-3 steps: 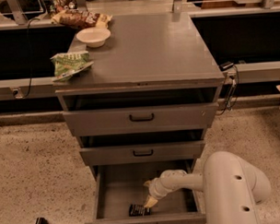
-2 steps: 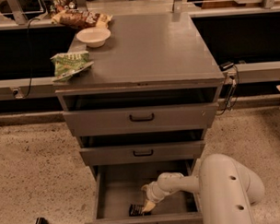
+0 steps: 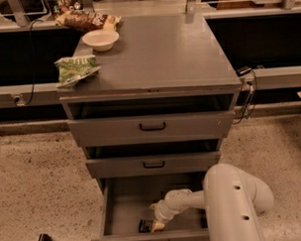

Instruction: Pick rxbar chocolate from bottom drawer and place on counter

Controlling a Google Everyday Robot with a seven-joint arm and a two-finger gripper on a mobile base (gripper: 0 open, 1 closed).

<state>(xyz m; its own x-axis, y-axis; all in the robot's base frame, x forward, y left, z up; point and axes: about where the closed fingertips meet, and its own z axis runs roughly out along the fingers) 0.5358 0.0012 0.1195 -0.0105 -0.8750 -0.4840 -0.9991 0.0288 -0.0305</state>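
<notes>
One small change stands out over the last second: the gripper [image 3: 157, 225] has sunk a little lower and nearer the front lip of the bottom drawer [image 3: 124, 203], so its tip now sits right against the right end of the chocolate bar [image 3: 145, 225]. The bulky white arm [image 3: 235, 199] has also slid a bit toward the left of the frame, closing in on the cabinet. The bar itself has not shifted. It lies flat on the drawer floor, low in the picture, just behind the drawer's front wall and left of the gripper.

My reading is that the reach is over and the grasp is either being made or about to be made. The lift out and the move up to the counter [image 3: 158, 57] are both still to do.

The arm comes in from the lower right of the frame. Its thick rounded shoulder section stands beside the open drawer, and a slimmer forearm angles down and to the left into it, ending at the gripper near the drawer floor. The gripper is spread wide, not yet pinching the bar, though its tip merges with the end of the wrapper.

The two shallower drawers above stand slightly open. On the counter, in the upper left of the frame, lie a green snack bag [image 3: 75, 69], a pale bowl [image 3: 100, 39] and a brown snack bag [image 3: 87, 19].
</notes>
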